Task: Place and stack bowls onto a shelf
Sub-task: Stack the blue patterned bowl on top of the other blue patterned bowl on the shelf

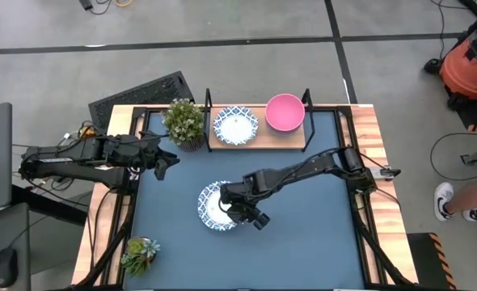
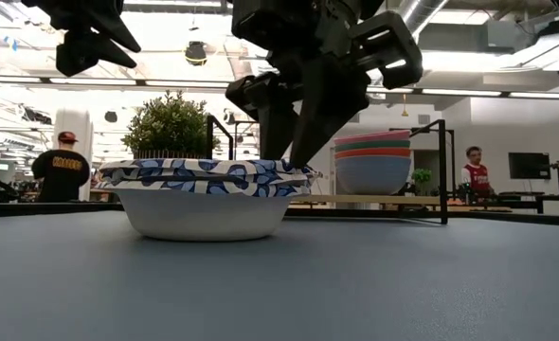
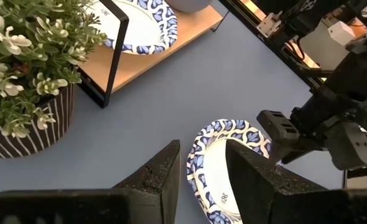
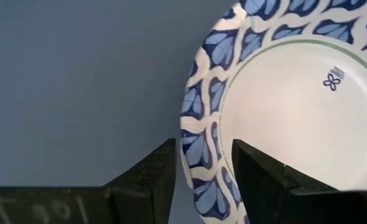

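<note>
A white bowl with a blue patterned rim (image 1: 214,206) sits upright on its base on the blue tabletop, and it also shows in the low view (image 2: 204,194). My right gripper (image 4: 203,180) points down at its right rim, open, one finger inside the bowl and one outside. On the light wood shelf (image 1: 259,139) at the far edge rest a second patterned bowl (image 1: 235,125) and a pink bowl (image 1: 284,111). In the low view the pink bowl tops a stack of coloured bowls (image 2: 372,161). My left gripper (image 1: 167,162) hangs open and empty above the table's left side. My right gripper's fingers stand on either side of the bowl's patterned rim (image 4: 199,143), coming from above. Whether they touch the rim I cannot tell. The bowl rests level on the table.
A potted plant (image 1: 184,121) stands just left of the shelf, and a smaller one (image 1: 140,255) stands at the near left corner. The shelf has black metal end posts (image 1: 208,101). People stand in the room beyond the table.
</note>
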Available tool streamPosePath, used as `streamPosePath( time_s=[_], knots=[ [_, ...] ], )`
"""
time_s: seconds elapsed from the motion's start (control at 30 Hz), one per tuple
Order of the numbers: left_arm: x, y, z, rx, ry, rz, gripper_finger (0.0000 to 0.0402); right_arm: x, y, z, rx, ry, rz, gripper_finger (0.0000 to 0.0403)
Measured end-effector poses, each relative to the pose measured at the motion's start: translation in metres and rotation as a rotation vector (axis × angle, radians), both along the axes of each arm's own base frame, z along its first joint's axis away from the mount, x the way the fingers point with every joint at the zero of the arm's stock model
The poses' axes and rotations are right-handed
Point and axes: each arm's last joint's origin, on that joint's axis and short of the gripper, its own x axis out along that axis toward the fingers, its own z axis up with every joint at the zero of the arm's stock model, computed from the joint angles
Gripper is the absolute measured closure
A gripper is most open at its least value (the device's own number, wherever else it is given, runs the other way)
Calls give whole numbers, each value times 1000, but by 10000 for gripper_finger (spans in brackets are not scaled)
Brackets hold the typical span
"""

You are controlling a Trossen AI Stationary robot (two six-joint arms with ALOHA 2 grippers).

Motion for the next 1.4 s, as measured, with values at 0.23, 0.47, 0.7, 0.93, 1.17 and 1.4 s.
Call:
streamPosePath(
  time_s=[0.23, 0.47, 0.7, 0.93, 1.17, 1.4],
  knots=[
    [0, 0, 0, 11, 3, -1, 289, 0, -1, 0, 0, 0, -3, 279],
    [0, 0, 0, 14, 3, -3, 289, 1, -2, 0, 0, -2, -6, 374],
    [0, 0, 0, 23, 6, -8, 289, 1, -2, 0, 4, 8, -36, 387],
    [0, 0, 0, 22, 5, -8, 289, 0, -7, 21, 7, 24, -60, 387],
    [0, 0, 0, 21, 5, -8, 289, 6, -13, 62, 2, -43, -37, 387],
    [0, 0, 0, 21, 5, -8, 289, 5, -31, 105, -19, -68, -72, 387]
  ],
)
